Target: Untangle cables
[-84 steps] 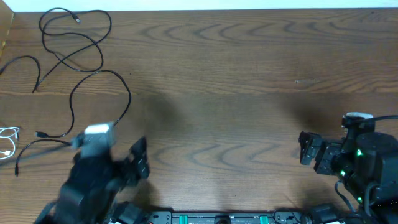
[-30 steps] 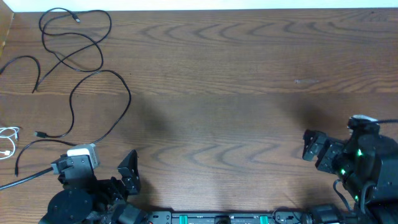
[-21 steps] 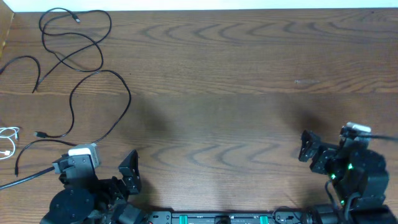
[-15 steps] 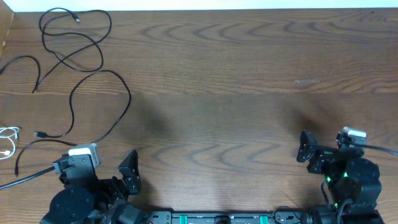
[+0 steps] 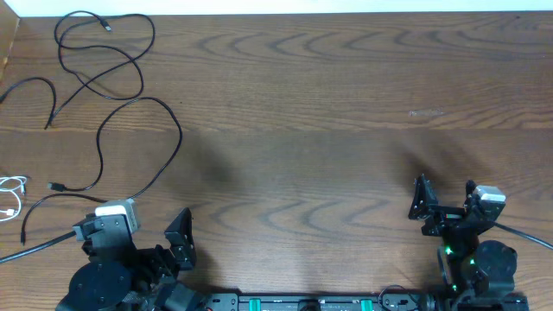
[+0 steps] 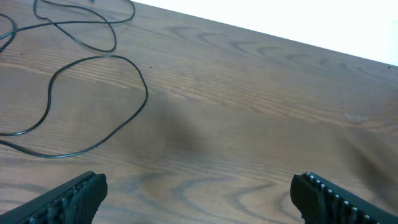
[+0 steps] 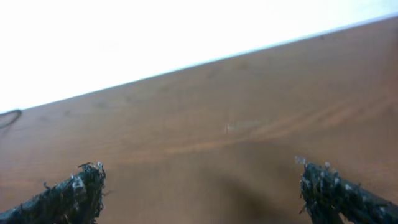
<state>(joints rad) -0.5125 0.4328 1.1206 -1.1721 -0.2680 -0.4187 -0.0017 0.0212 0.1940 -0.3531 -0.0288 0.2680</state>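
Both arms sit at the near edge of the bench [image 5: 328, 104], well apart from the work. The left end effector [image 6: 199, 182] and the right end effector [image 7: 199, 171] gape wide and hold nothing, seemingly parked clear so the cords lie free. The black cables [image 5: 181, 136] sprawl over the far-left corner, their loops crossing one another. Their overall run goes from the far edge toward the near-left, with one small plug end pointing left. The white cable [image 5: 15, 183] lies coiled at the left edge, partly out of view.
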